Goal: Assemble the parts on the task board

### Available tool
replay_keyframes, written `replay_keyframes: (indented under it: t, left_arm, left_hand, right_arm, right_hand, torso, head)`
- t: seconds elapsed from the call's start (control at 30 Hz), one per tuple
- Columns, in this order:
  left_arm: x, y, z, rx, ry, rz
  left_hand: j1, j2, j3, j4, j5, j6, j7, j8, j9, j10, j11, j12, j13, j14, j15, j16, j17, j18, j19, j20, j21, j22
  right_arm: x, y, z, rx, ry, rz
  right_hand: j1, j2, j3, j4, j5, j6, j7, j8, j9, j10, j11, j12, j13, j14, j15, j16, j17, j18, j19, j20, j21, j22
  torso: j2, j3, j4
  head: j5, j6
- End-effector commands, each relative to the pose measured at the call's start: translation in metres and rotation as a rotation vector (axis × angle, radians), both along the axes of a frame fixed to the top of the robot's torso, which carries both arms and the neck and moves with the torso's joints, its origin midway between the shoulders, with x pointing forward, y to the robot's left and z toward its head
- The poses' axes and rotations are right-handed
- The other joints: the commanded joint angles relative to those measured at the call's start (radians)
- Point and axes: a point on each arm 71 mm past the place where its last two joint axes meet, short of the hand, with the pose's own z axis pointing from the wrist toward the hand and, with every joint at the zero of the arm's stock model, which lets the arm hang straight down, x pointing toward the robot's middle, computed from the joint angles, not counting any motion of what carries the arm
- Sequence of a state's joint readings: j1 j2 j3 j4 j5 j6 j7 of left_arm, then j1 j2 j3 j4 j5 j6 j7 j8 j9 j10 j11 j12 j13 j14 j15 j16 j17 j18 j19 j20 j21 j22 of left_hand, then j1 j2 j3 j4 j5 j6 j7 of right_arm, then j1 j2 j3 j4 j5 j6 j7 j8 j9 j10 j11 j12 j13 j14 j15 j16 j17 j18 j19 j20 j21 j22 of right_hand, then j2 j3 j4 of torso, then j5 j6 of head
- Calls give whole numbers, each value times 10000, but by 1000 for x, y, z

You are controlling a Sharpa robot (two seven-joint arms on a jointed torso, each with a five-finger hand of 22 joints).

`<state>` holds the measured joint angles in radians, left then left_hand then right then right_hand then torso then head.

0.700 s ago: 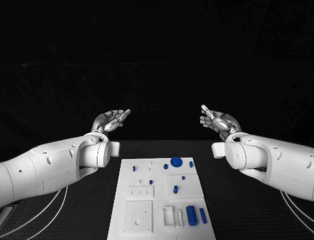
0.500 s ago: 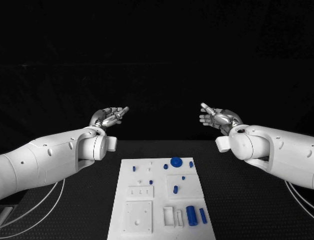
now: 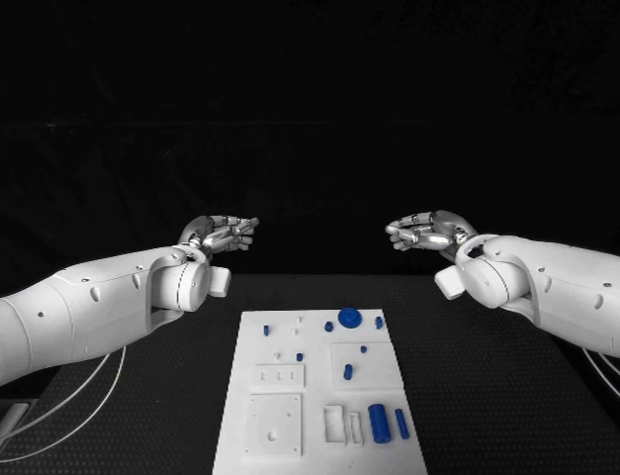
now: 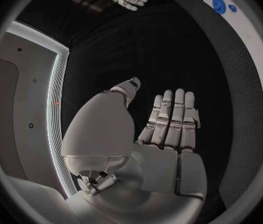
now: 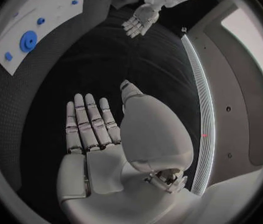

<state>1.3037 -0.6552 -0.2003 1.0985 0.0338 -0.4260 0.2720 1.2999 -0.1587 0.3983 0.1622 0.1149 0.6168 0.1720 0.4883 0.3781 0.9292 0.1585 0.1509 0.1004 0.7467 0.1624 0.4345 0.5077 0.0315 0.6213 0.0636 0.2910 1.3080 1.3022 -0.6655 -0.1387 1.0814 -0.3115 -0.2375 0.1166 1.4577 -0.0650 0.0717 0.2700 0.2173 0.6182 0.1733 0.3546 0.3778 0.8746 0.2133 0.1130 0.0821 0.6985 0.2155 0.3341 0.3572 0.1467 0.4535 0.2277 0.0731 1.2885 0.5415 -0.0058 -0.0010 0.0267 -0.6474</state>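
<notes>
Both hands, left hand [image 3: 220,236] and right hand [image 3: 426,234], hover empty, fingers partly curled, above black table [image 3: 481,396].

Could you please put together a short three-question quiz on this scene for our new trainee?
1. True or false: the left hand is holding a blue part.
2. Where is the round blue disc on the white board? A) at the far end B) at the near end C) off the board, on the table
3. Fill in: both the left hand and the right hand are raised beyond the board's ____ end.

Key: 1 false; 2 A; 3 far.
</notes>
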Motion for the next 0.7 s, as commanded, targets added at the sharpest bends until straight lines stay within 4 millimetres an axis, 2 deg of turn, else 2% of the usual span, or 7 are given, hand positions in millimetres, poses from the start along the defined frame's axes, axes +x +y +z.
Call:
replay_keyframes:
  t: [0.03,0.23,0.27,0.33,0.37,0.5,0.7]
  left_arm:
    - [-3,-3,1,-45,49,-639]
    - [-21,4,4,-8,-11,-1176]
    - [-23,4,4,-20,-16,-1251]
    - [-26,2,7,-112,-17,-1428]
    - [-27,2,8,-143,-34,-1482]
    - [-33,-3,16,-257,-159,-1788]
    - [-38,-7,24,-279,-345,-2121]
  left_hand:
    - [470,235,-68,-577,563,644,160,178,41,675,-40,309,95,800,-182,411,134,288,553,-152,278,223]
    - [669,596,958,-2143,774,1595,-121,81,-107,1681,-317,547,183,1637,-482,660,201,232,1207,-479,563,166]
    - [463,609,1132,-2345,734,1658,-128,28,-135,1705,-321,514,177,1660,-490,642,196,197,1227,-501,571,171]
    - [98,537,1300,-2601,605,1743,-148,-25,-155,1747,-324,474,174,1699,-502,630,198,163,1267,-509,604,188]
    - [-42,467,1345,-2666,540,1762,-147,-50,-163,1762,-323,461,174,1720,-509,630,202,159,1285,-518,620,193]
    - [-472,239,1459,-2753,394,1778,-102,-135,-187,1805,-295,418,174,1760,-517,621,211,156,1325,-536,663,199]
    - [-884,-61,1559,-2793,259,1686,25,-263,-218,1804,-245,344,164,1801,-519,612,227,177,1354,-543,717,204]
  right_arm:
    - [0,7,-4,-2971,-1138,1158]
    - [0,25,-10,-5316,-1972,2218]
    - [0,27,-10,-5580,-2111,2331]
    - [-2,30,-11,-6306,-2485,2578]
    - [-2,33,-11,-6550,-2600,2692]
    - [-4,42,-12,-7684,-3137,3191]
    - [-6,57,-16,-9098,-3246,3852]
  right_hand:
    - [1547,-418,1154,-181,541,1574,176,500,75,1782,-530,454,179,1553,-553,617,305,708,1680,15,106,-326]
    - [1550,-724,2853,-848,477,2604,-130,623,102,2805,-904,442,176,2889,-1074,1087,695,1151,3453,-86,424,-603]
    - [944,-858,3498,-1488,451,2730,-168,504,47,2961,-935,263,85,2999,-1130,1014,784,1151,3692,-172,349,-743]
    - [-2268,-351,5401,-5131,310,3058,-164,186,-22,3456,-932,-297,-99,3362,-1179,743,1179,1075,4067,-272,302,-641]
    - [-2716,-293,5734,-5416,261,3132,-195,177,-8,3564,-955,-315,-83,3587,-1280,782,1279,1121,4307,-251,460,-500]
    - [-3154,-473,6066,-5595,156,3100,-178,101,9,3779,-1026,-335,-56,4166,-1531,980,1576,1151,4799,-444,811,-198]
    - [-3256,-1233,5565,-5617,1304,2149,228,-384,-145,2924,-704,-498,-171,4482,-1704,1082,2011,1151,5078,-625,1081,109]
  torso:
    - [31,-10,22]
    - [195,19,64]
    - [232,30,68]
    - [313,45,112]
    - [355,51,142]
    - [517,68,220]
    - [797,59,393]
  head:
    - [35,42]
    - [41,106]
    - [38,125]
    - [-20,126]
    - [-48,122]
    - [-67,96]
    - [-179,127]
